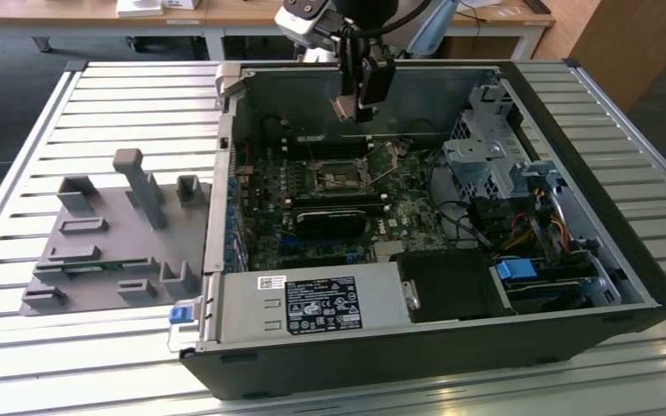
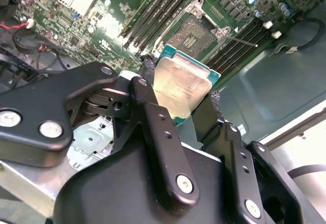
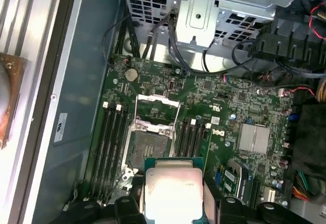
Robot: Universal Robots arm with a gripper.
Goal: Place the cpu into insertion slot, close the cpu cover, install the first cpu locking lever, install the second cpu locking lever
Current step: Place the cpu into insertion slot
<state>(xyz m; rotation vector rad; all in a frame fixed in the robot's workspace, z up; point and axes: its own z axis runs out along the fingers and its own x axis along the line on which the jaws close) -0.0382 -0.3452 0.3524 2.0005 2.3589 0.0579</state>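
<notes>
The end effector (image 2: 179,84) grips the cpu (image 3: 170,191) by opposite edges, leaving its underside free, above the insertion slot (image 3: 145,146), whose cpu cover (image 3: 159,100) seemingly stands open to admit it.

Slatted silver-grey metal table (image 1: 90,95), its ribs running across the exterior view. Resting directly on it are an open black computer case (image 1: 426,360), lying on its side toward the exterior view's right, and, just beside it on the exterior view's left, a flat grey fixture plate (image 1: 101,260) bearing several upright grey blocks (image 1: 139,186).
</notes>
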